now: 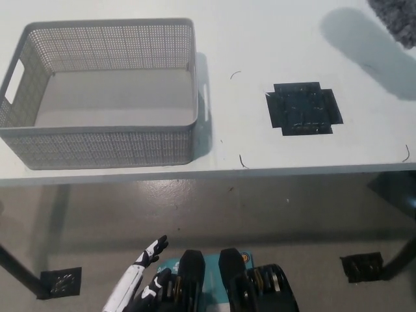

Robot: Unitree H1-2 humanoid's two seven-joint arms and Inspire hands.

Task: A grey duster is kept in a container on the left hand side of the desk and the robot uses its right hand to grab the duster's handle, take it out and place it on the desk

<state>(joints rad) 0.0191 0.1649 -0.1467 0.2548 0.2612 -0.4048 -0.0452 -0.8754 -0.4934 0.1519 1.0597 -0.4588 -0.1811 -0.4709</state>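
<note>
Left hand (142, 286), the white one, is low at the lower left of the head view, under the front edge of the desk (260, 39) and above the floor (260, 214). Its fingers (156, 246) are stretched out and a little apart, and it holds nothing. Of the black right hand nothing shows in this view, so I cannot tell its state.

Only a part of the duster (398, 18) can be seen: a piece of its grey fluffy head in the top right corner, cut by the picture's edge. The handle is outside the picture. A wide soft shadow (364, 45) lies on the desk to the left of the head and below it. Whether the head touches the desk I cannot tell.

On the left part of the desk stands the basket (104, 146), grey, with perforated walls and a handle slot at each short side. Its bottom is bare. The duster is well apart from it, at the opposite side of the desk.

Between them, nearer to the front edge, a black cross-shaped patch (303, 108) is lying flat on the desk. A few thin dark marks (244, 160) are near it
</note>
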